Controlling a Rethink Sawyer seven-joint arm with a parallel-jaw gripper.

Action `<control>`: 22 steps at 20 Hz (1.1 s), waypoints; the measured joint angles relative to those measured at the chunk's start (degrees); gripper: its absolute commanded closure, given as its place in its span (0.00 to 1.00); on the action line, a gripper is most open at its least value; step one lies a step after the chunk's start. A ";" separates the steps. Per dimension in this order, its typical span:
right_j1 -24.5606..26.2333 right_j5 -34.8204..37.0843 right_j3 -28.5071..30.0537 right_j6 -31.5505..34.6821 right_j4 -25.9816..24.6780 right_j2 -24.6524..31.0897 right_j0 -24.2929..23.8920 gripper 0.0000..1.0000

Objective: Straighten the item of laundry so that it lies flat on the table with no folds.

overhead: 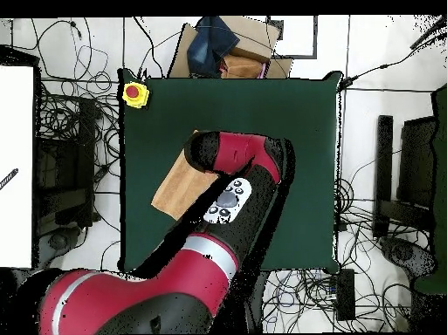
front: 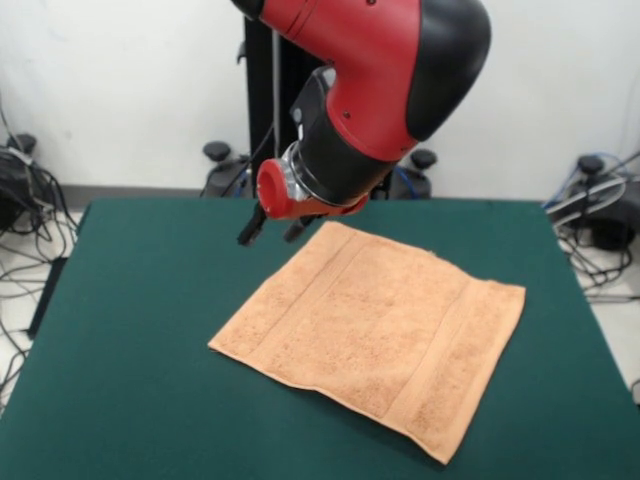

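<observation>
One table [front: 130, 330] fills most of the front view, its green top serving as the flattening surface. At centre-right of that view lies the towel [front: 375, 335], spread in a single layer with no fold showing; the task appears essentially complete. Above the towel's upper corner hangs the gripper [front: 272, 227], fingers apart and empty, clear of the cloth, probably because nothing remains to pull.

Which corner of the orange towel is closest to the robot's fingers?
The far corner of the towel, the one pointing toward the pedestal. The fingers hang just beside it; the other three corners lie farther out on the green table.
</observation>
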 measured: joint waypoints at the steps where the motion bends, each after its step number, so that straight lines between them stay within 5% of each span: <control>1: -0.01 0.01 0.00 0.00 0.00 0.01 0.00 1.00; 18: 0.10 0.02 0.00 0.00 -0.01 0.01 -0.10 1.00; 19: 0.11 0.02 0.00 0.00 -0.01 0.01 -0.12 0.00; 22: 0.14 0.01 0.00 0.00 0.00 0.01 -0.21 0.00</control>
